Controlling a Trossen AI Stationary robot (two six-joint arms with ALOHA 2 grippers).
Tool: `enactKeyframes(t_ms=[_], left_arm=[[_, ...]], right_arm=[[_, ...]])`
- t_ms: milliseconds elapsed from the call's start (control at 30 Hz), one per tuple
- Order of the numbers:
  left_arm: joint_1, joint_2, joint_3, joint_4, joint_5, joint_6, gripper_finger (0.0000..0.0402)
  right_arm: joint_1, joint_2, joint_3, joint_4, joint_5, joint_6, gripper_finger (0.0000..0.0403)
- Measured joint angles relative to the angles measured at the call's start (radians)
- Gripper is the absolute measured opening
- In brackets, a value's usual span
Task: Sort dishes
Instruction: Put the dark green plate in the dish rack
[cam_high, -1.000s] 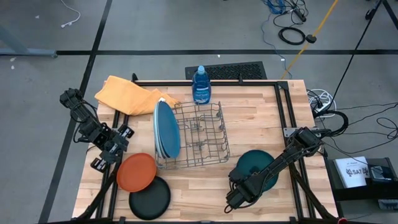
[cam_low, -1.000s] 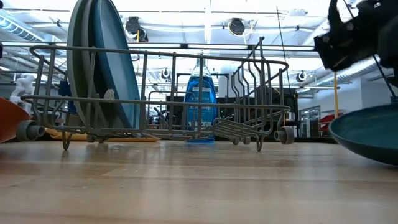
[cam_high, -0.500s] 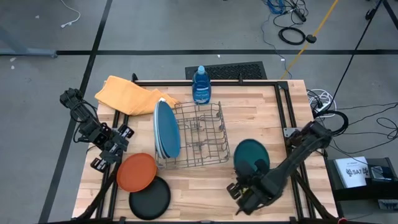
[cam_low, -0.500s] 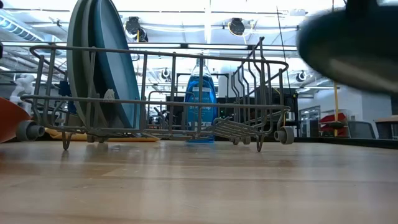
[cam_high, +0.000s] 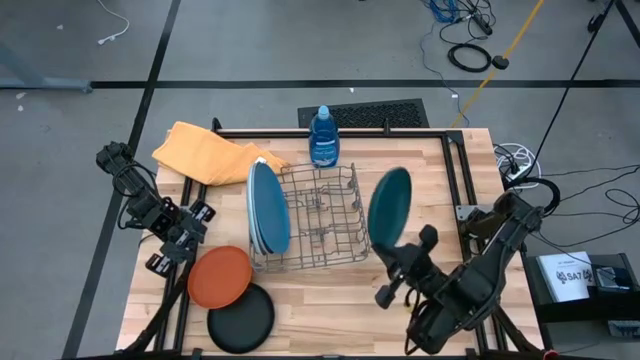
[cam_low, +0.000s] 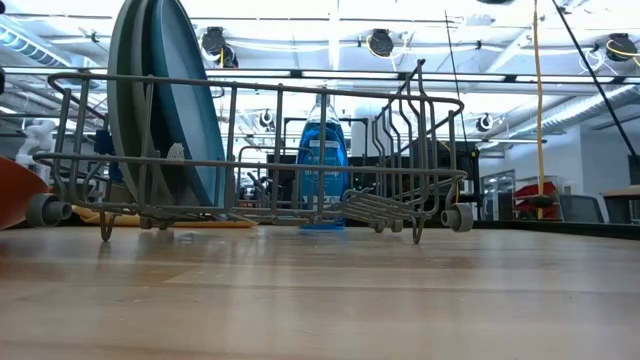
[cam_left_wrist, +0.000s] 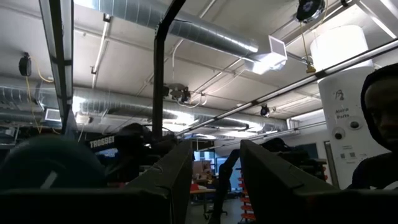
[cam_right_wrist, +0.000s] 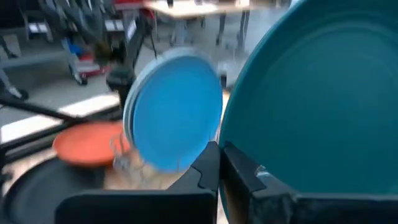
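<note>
My right gripper (cam_high: 400, 254) is shut on the dark teal plate (cam_high: 389, 205), which stands on edge in the air just right of the wire rack (cam_high: 322, 222). In the right wrist view the teal plate (cam_right_wrist: 311, 106) fills the right half of the frame. Three plates, blue foremost (cam_high: 268, 205), stand upright in the rack's left end. The orange plate (cam_high: 220, 277) and the black plate (cam_high: 241, 318) lie flat at the near left, overlapping. My left gripper (cam_high: 185, 235) waits open at the table's left edge, pointing upward (cam_left_wrist: 216, 149). My right gripper pinches the teal plate's rim (cam_right_wrist: 236, 140) between its two fingers (cam_right_wrist: 205, 171), at the plate's near, lower edge. The fingers come from the table's near side, roughly level. The plate stands on edge above them, lifted clear of the table.
A blue soap bottle (cam_high: 323, 137) stands behind the rack at the far edge. An orange cloth (cam_high: 205, 152) lies at the far left corner. Bare wood (cam_high: 330, 300) lies in front of the rack. A person shows in the room in the left wrist view (cam_left_wrist: 380, 118).
My right gripper has risen from the table with the teal plate and turned its wrist. The plate, lying nearly flat on the wood before, is now lifted clear and tipped up on edge, closer to the rack's right side.
</note>
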Motion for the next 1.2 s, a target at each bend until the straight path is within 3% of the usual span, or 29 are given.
enactKeyframes(t_ms=[233, 400, 500, 700, 900, 1000, 1100, 1200], left_arm=[[0.0, 0.0, 0.0, 0.008, -0.007, 0.001, 0.0137], [0.0, 0.0, 0.0, 0.008, -0.029, 0.0, 0.0137], [0.0, 0.0, 0.0, 0.009, -0.031, 0.0, 0.0137], [0.0, 0.0, 0.0, 0.019, -0.031, -0.006, 0.0137], [0.0, 0.0, 0.0, 0.026, -0.031, -0.007, 0.0137], [0.0, 0.0, 0.0, 0.027, -0.03, -0.008, 0.0137], [0.0, 0.0, 0.0, 0.037, -0.03, -0.008, 0.0137], [0.0, 0.0, 0.0, 0.038, -0.03, -0.028, 0.0137]], right_arm=[[-0.082, 0.002, 0.018, 0.425, 0.021, -0.575, 0.0], [-0.156, 0.012, 0.001, 0.873, -0.171, -1.054, 0.0], [-0.209, 0.013, -0.029, 1.051, -0.321, -1.229, 0.0], [-0.342, 0.013, -0.112, 1.12, -0.506, -1.228, 0.0], [-0.482, 0.013, -0.315, 1.348, -0.751, -1.152, 0.0], [-0.542, 0.013, -0.442, 1.516, -0.848, -1.106, 0.0], [-0.595, 0.013, -0.592, 1.789, -0.978, -1.043, 0.0], [-0.631, 0.006, -0.735, 1.912, -1.0, -0.97, 0.0]])
